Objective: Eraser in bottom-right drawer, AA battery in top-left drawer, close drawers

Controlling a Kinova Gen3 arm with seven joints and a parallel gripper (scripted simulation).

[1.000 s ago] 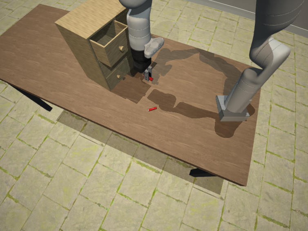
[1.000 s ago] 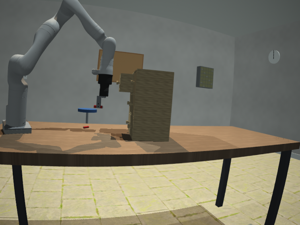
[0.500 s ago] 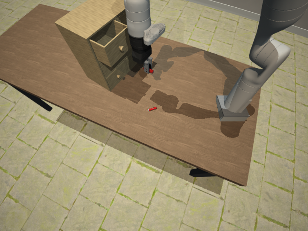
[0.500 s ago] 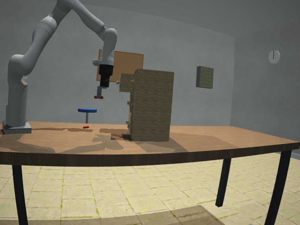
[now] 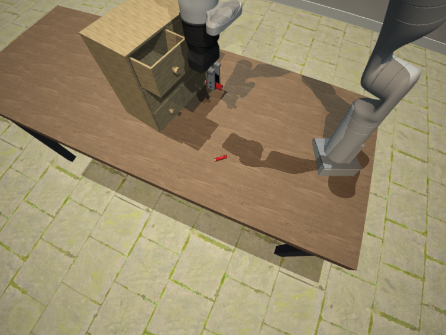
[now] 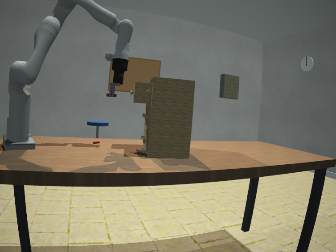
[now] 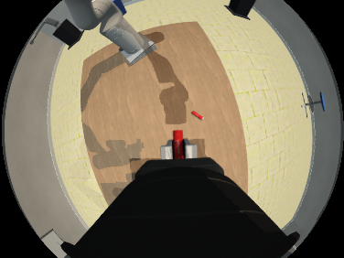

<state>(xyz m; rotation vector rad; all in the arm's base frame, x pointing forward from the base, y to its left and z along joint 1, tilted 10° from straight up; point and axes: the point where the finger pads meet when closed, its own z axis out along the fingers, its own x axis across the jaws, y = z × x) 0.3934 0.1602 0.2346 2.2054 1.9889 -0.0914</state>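
"Red, cylindrical and probably the AA battery (image 5: 219, 86) (image 6: 108, 95) (image 7: 177, 135): where is it lying from above?"

"It's sitting between the black-and-grey two-finger gripper's (image 5: 215, 83) (image 6: 111, 92) (image 7: 178, 150) fingers, which are standing partly open and closing on it. The pale wooden chest's (image 5: 107, 68) (image 6: 172, 116) top-left drawer (image 5: 164, 73) (image 6: 141, 92) is jutting out beside them, towards the chest's left side. Its long axis is running roughly along the drawer's pull direction."

"Anything inside?"

"I'm seeing nothing in the visible part, but shadow is hiding some of the floor. I'm not finding the eraser either."

"And from outside?"

"The battery is hanging nearly level in front of the drawer, below its rim. So I'm judging that the one arm is needing to lift first, then go over the front panel and sideways to the left. Going straight in is risking a knock that shifts the tray."

"What's the wrist showing?"

"The battery is protruding from the grip, pointing towards the robot's base (image 7: 137, 53). Another small red cylinder (image 5: 220, 157) (image 6: 96, 142) (image 7: 198, 115) is resting apart on the brown wooden table (image 5: 270, 202) (image 6: 230, 148) (image 7: 137, 105); that one is probably staying there."
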